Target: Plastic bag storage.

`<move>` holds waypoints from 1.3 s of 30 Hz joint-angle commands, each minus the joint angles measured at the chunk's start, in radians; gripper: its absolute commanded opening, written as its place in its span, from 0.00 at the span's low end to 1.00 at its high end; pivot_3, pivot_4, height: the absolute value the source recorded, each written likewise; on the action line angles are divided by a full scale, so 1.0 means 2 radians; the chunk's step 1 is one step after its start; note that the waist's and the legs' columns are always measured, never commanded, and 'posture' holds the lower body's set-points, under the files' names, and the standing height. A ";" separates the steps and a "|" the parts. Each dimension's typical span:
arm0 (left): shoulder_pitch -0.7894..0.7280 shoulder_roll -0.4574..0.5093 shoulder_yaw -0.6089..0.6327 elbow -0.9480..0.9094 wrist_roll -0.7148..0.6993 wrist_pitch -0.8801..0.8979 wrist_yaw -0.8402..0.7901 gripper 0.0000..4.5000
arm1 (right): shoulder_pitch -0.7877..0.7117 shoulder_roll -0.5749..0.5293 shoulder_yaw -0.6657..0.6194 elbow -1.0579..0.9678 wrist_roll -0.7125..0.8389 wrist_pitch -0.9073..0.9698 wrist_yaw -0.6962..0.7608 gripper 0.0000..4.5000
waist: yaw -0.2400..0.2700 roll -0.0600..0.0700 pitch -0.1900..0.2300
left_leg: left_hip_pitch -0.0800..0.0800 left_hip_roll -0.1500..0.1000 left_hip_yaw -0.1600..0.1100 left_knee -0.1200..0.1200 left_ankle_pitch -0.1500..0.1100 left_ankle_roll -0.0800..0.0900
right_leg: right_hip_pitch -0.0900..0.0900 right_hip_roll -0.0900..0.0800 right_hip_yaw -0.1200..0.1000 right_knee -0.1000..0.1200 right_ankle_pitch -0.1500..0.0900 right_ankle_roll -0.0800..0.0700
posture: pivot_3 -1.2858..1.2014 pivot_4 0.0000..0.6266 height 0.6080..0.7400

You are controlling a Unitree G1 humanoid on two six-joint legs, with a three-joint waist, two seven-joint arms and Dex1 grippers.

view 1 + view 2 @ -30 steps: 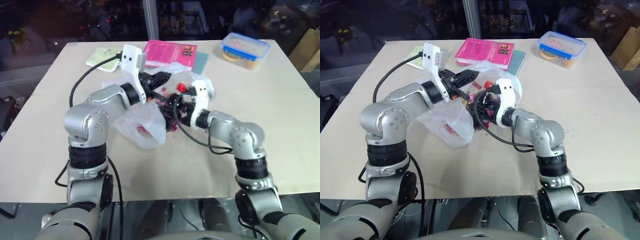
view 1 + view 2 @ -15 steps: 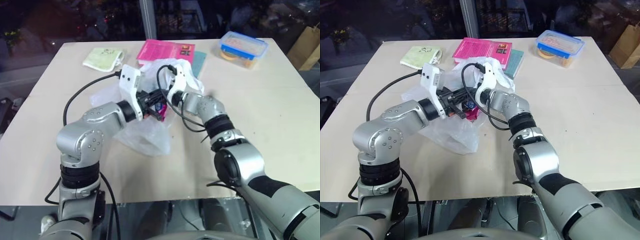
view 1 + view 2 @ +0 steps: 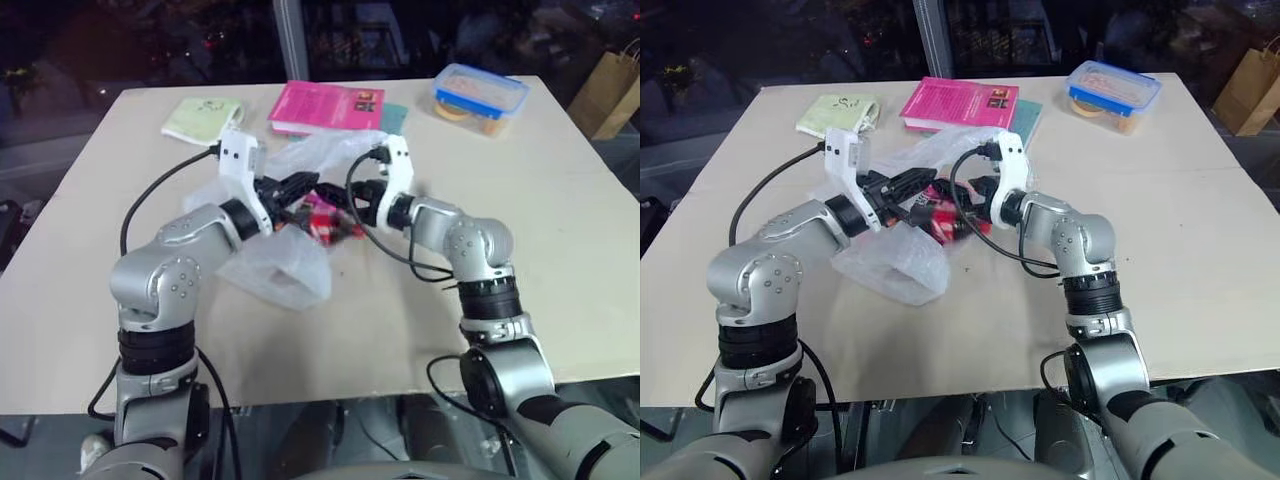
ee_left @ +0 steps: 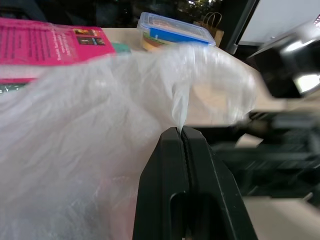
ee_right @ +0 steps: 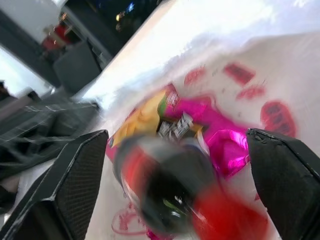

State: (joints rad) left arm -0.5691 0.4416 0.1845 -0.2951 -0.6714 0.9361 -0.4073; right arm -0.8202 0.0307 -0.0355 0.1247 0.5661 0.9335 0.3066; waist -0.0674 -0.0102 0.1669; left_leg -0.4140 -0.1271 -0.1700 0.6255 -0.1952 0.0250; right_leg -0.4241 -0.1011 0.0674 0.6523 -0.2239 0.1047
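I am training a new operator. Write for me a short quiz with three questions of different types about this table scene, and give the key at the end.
1. True or false: the left gripper is shut on a fold of the plastic bag.
2. The right gripper is: A) shut on the pink book; B) open, facing the magenta snack packet; C) shut on the lidded container.
3. Fill in: at the table's far edge, left of the pink book, lies a pale green ____.

Key: 1 true; 2 B; 3 pouch.
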 commanded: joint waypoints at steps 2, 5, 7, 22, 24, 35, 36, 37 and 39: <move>-0.013 0.003 0.007 -0.001 -0.009 -0.008 -0.009 0.00 | 0.014 -0.016 0.029 -0.050 -0.022 -0.012 0.003 0.99 | 0.000 0.000 0.000 | 0.000 0.000 0.000 0.000 0.000 0.000 | 0.000 0.000 0.000 0.000 0.000 0.000 | 0.52 0.24 1.00; -0.006 0.013 0.008 -0.004 -0.010 -0.007 -0.019 0.00 | 0.050 -0.060 0.051 -0.120 -0.029 -0.005 0.022 0.99 | 0.006 0.000 0.000 | -0.001 -0.001 0.000 0.001 0.000 0.000 | 0.000 -0.001 0.000 0.000 0.000 0.000 | 0.52 0.24 1.00; -0.003 0.016 0.009 -0.006 -0.012 -0.006 -0.021 0.00 | 0.070 -0.085 0.058 -0.162 -0.035 -0.009 0.028 0.99 | 0.009 0.000 0.000 | -0.001 -0.001 0.000 0.001 0.000 0.000 | 0.000 -0.001 0.000 -0.001 0.000 0.000 | 0.52 0.24 1.00; -0.005 0.021 -0.004 -0.019 -0.011 -0.005 -0.016 0.00 | 0.102 -0.218 0.245 -0.093 -0.226 -0.187 0.115 0.99 | 0.014 -0.001 0.000 | -0.001 0.000 0.001 0.001 0.000 -0.001 | 0.000 -0.001 0.000 -0.001 0.000 0.000 | 0.52 0.24 1.00; -0.004 0.025 -0.010 -0.023 -0.008 -0.005 -0.019 0.00 | 0.094 -0.212 0.249 -0.063 -0.242 -0.203 0.119 0.80 | 0.014 -0.001 0.000 | -0.001 0.000 0.001 0.001 0.001 -0.001 | 0.001 -0.001 0.000 -0.001 0.000 0.000 | 0.52 0.24 1.00; -0.004 0.023 -0.009 -0.030 -0.014 -0.009 -0.016 0.00 | 0.075 -0.172 0.200 -0.099 -0.239 -0.209 0.133 0.27 | 0.014 -0.001 0.000 | -0.001 0.000 0.000 0.001 0.001 -0.001 | 0.000 -0.001 0.000 -0.001 0.000 0.000 | 0.52 0.24 1.00; -0.005 0.023 -0.007 -0.031 -0.016 -0.009 -0.015 0.00 | 0.066 -0.160 0.194 -0.108 -0.230 -0.197 0.133 0.27 | 0.013 -0.001 0.000 | -0.001 0.000 0.000 0.001 0.001 -0.001 | 0.000 -0.001 0.000 -0.001 0.000 0.000 | 0.52 0.24 1.00; -0.007 0.021 -0.004 -0.033 -0.021 -0.010 -0.016 0.00 | 0.051 -0.144 0.194 -0.107 -0.226 -0.189 0.131 0.27 | 0.012 -0.001 0.000 | -0.001 0.000 0.000 0.001 0.001 -0.001 | 0.000 0.000 0.000 -0.001 0.000 0.000 | 0.52 0.24 1.00; -0.011 0.017 0.001 -0.037 -0.029 -0.007 -0.014 0.00 | 0.025 -0.113 0.194 -0.087 -0.226 -0.186 0.127 0.27 | 0.009 -0.001 0.000 | -0.001 0.000 0.001 0.001 0.001 -0.001 | 0.000 0.000 0.000 0.000 0.000 0.000 | 0.52 0.24 1.00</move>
State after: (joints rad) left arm -0.5723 0.4763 0.1569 -0.3161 -0.7041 0.9342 -0.4357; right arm -0.6940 -0.2451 0.3852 0.0094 0.0861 0.5808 0.5655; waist -0.0486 -0.0120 0.1676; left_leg -0.4153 -0.1264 -0.1687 0.6284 -0.1936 0.0221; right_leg -0.4241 -0.1010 0.0677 0.6520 -0.2237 0.1048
